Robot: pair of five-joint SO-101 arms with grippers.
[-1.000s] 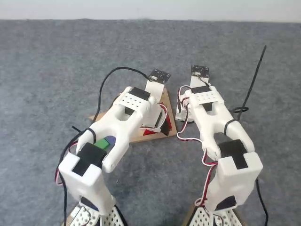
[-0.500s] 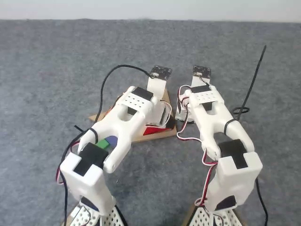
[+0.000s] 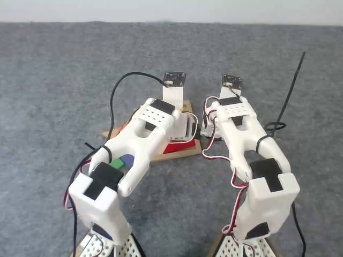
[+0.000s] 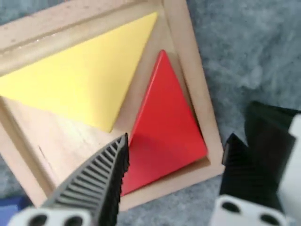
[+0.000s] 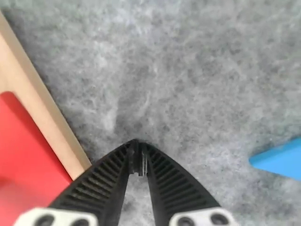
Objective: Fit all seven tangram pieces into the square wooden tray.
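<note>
Tangram tray [image 3: 185,153] lies on grey carpet [image 3: 64,75] in the high view, partly under the left arm [image 3: 144,139], with one red triangle [image 3: 179,148] showing at its near corner. The right arm [image 3: 241,134] stands just beside the tray. A pale wall [image 3: 161,9] runs along the far edge of the carpet.

In the left wrist view, two triangles lie inside the wooden tray [image 4: 200,99]: one large yellow triangle [image 4: 80,80] and the red triangle [image 4: 164,127], side by side with edges close together. The left gripper [image 4: 174,165] hangs above the red one with its jaws wide apart, one finger over the tray floor, the other over the carpet outside the rim.

In the right wrist view, the right gripper [image 5: 138,162] is pressed together on nothing, above bare carpet just beside the tray rim [image 5: 37,108]. One blue piece [image 5: 280,162] lies on the carpet, well apart from the tray.
</note>
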